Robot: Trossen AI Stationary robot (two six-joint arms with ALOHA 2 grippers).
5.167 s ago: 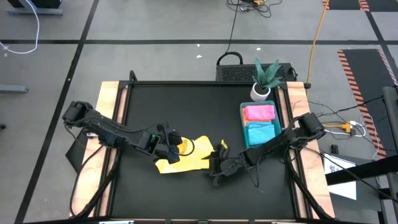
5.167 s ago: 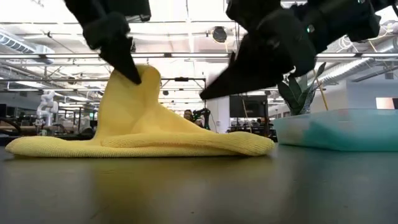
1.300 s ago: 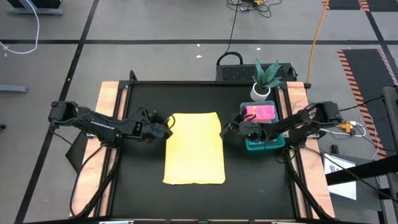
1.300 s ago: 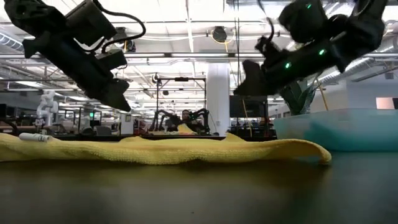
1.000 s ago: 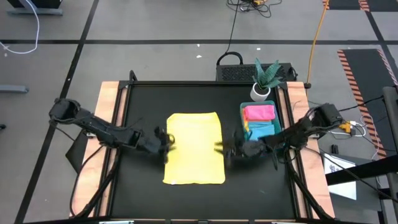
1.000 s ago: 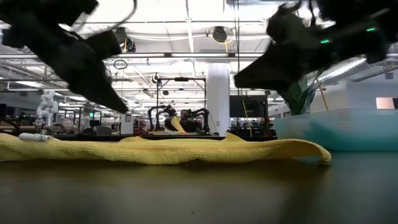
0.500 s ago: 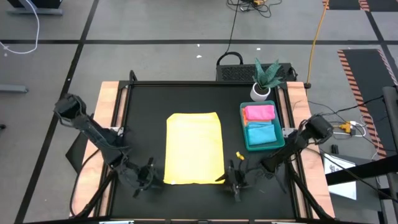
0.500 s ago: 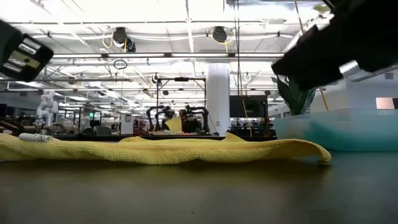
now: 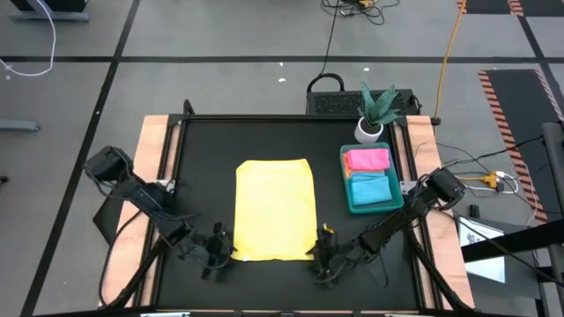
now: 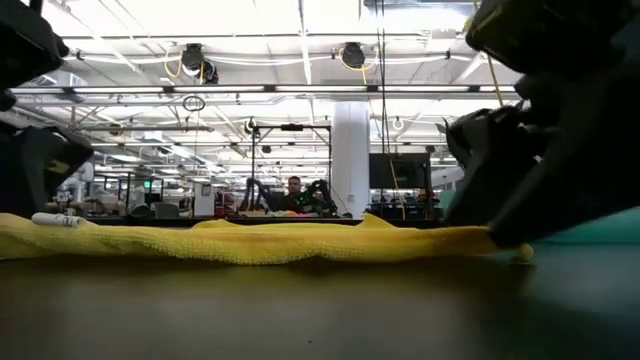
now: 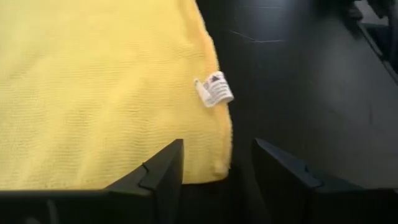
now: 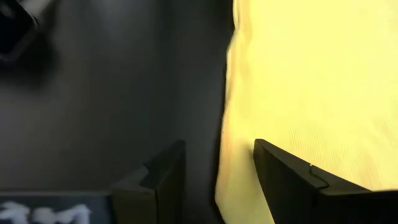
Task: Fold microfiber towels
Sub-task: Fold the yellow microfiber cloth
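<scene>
A yellow microfiber towel lies spread flat in the middle of the black table, a white label at its left edge. My left gripper is open at the towel's near left corner, which shows in the gap between its fingers. My right gripper is open at the near right corner, the towel's edge between its fingers. In the low view the towel lies low between both arms.
A green tray at the right holds a folded pink towel and a folded light blue towel. A potted plant stands behind it. Wooden rails run along both table sides.
Both grippers have gone from beside the towel's middle toward the table's near edge and down, ending at the towel's two near corners. The towel was bunched up earlier and has since been spread flat.
</scene>
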